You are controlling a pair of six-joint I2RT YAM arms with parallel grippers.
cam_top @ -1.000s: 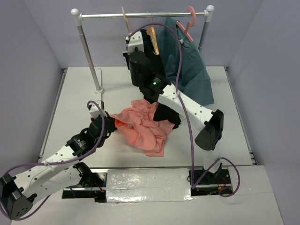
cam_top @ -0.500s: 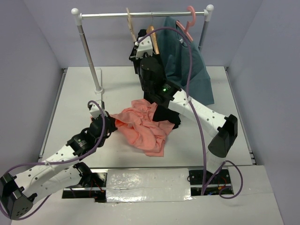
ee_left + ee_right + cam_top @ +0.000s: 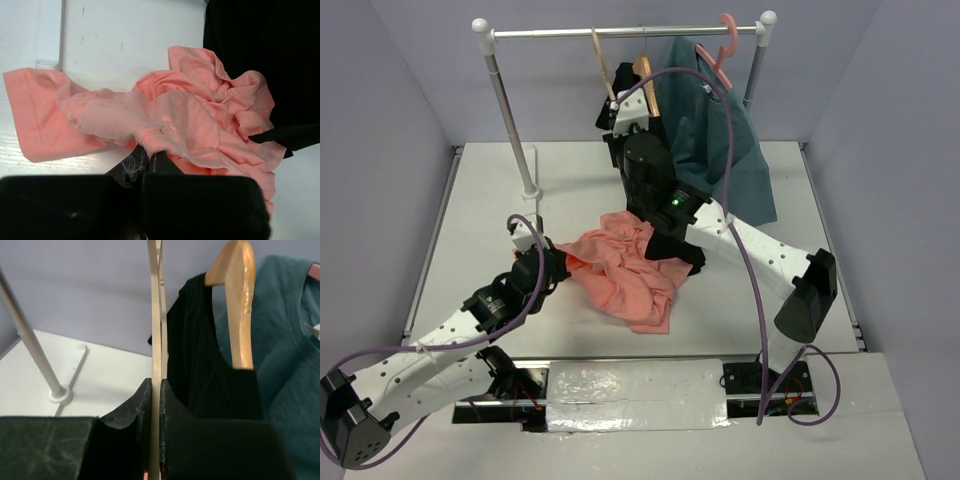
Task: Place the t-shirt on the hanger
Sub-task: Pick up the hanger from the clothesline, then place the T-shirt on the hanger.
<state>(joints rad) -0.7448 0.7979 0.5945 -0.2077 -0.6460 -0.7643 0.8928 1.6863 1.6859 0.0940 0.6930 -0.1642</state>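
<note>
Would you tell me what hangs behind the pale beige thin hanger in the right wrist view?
A black shirt on a brown wooden hanger, then a teal-blue shirt beside it. The right gripper, shut on the pale beige hanger, hides the black shirt's lower part.

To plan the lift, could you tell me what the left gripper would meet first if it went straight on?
The left gripper, shut on a fold, would push into the bunched t-shirt first; beyond it looks like bare table, though depth is unclear.

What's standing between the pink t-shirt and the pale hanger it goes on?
Nothing visible lies between them. The right gripper clamps the hanger up at the rail; the black shirt hangs close beside it.
</note>
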